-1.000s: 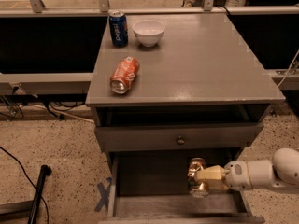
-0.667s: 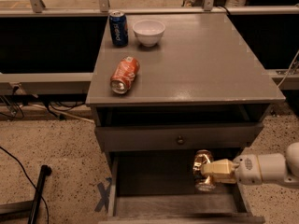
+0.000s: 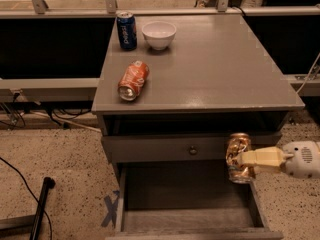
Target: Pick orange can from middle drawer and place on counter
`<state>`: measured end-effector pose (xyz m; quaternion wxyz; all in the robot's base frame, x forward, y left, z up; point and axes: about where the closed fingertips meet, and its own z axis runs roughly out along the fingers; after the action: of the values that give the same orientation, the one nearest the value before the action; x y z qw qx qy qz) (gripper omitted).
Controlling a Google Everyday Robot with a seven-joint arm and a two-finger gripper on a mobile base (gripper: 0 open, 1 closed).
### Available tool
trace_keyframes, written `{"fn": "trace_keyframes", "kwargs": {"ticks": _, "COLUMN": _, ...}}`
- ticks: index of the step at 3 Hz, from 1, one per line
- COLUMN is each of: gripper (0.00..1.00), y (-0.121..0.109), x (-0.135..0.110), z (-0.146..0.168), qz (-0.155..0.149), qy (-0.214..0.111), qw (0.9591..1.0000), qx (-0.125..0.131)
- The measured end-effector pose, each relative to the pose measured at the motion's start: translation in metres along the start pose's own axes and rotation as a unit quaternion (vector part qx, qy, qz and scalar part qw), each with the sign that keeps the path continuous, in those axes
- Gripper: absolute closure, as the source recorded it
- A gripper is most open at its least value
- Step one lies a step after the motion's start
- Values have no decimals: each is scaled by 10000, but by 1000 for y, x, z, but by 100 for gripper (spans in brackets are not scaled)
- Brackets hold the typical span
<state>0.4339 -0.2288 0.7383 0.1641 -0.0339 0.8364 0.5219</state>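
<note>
holding orange can (image 3: 236, 145) upright in clenched gripper (image 3: 244, 159), over right wall of open middle drawer (image 3: 185, 196), just below counter (image 3: 215, 64) level.

Bench (image 3: 215, 64) on top, middle drawer (image 3: 185, 194) open below it, tool (image 3: 243, 159) at the right.
On the bench, the standing can (image 3: 126, 30) is at the back left. The bowl (image 3: 159, 35) is just to its right. The lying can (image 3: 133, 80) is in front of them, near the left front edge. A closed drawer front (image 3: 160, 148) sits between the bench and the open drawer. The tool reaches in from the right and grips the held can (image 3: 237, 144) upright above the drawer's right wall.
</note>
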Motion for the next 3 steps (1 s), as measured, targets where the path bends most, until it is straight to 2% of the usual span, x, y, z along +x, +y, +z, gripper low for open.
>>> {"fn": "trace_keyframes", "kwargs": {"ticks": 1, "gripper": 100, "y": 65, "x": -25, "z": -37, "qz": -662, "qy": -82, "qw": 9976, "qx": 208}}
{"fn": "trace_keyframes", "kwargs": {"ticks": 2, "gripper": 100, "y": 100, "x": -55, "z": -44, "qz": -934, "qy": -48, "qw": 9942, "qx": 534}}
{"fn": "trace_keyframes", "kwargs": {"ticks": 3, "gripper": 100, "y": 129, "x": -99, "z": -39, "qz": -1111, "qy": -65, "qw": 9888, "qx": 999}}
